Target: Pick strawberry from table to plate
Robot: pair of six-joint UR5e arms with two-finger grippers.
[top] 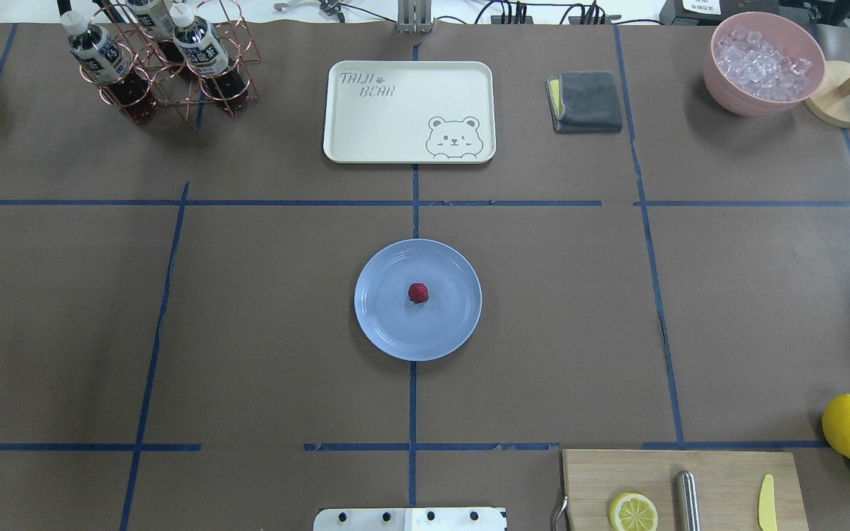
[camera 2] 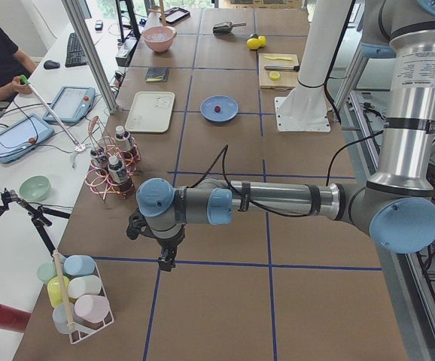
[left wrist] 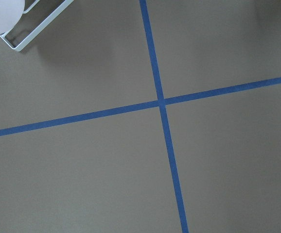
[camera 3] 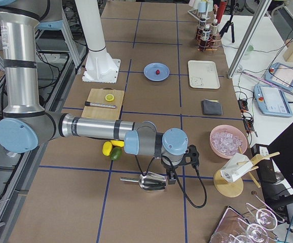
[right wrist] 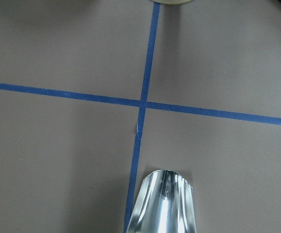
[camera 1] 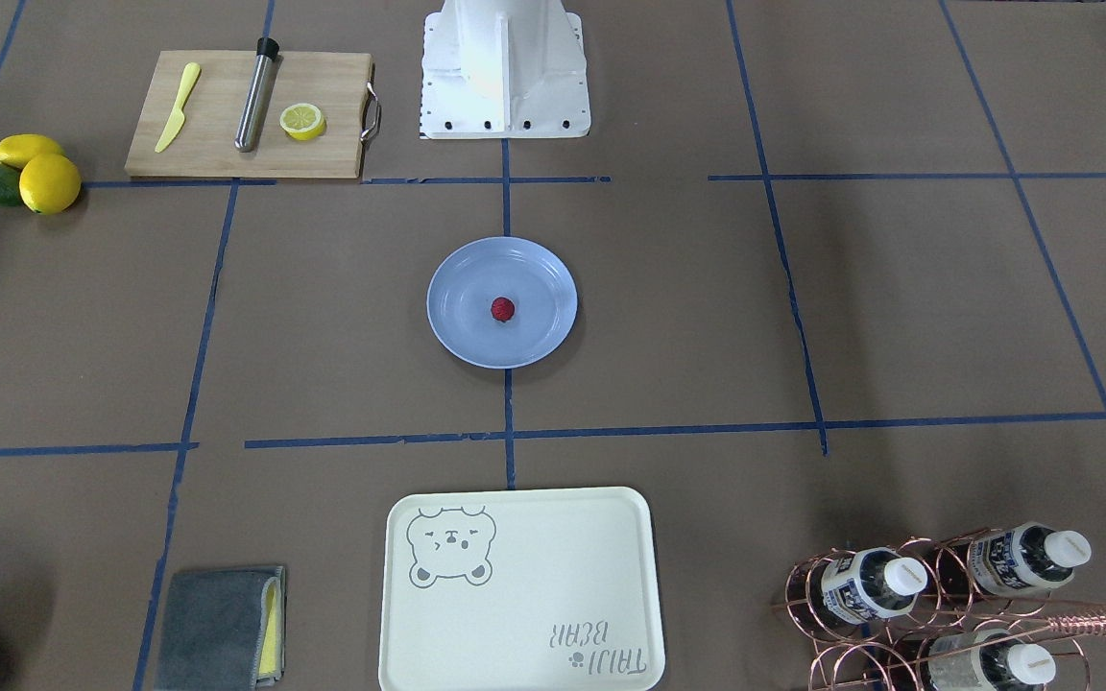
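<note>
L gripper [camera 2: 166, 262], R gripper [camera 3: 172, 179]: side views only, jaw state unclear; scoop [right wrist: 164, 204] cut by btm edge.

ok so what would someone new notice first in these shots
The dark red strawberry sitting near the middle of the pale blue plate, at the centre of the table, draws the eye first. Next come the two arms stretched out low at opposite ends, far from the plate: the left gripper hangs over a crossing of blue tape lines, and the right gripper hangs next to a shiny metal scoop.
</note>
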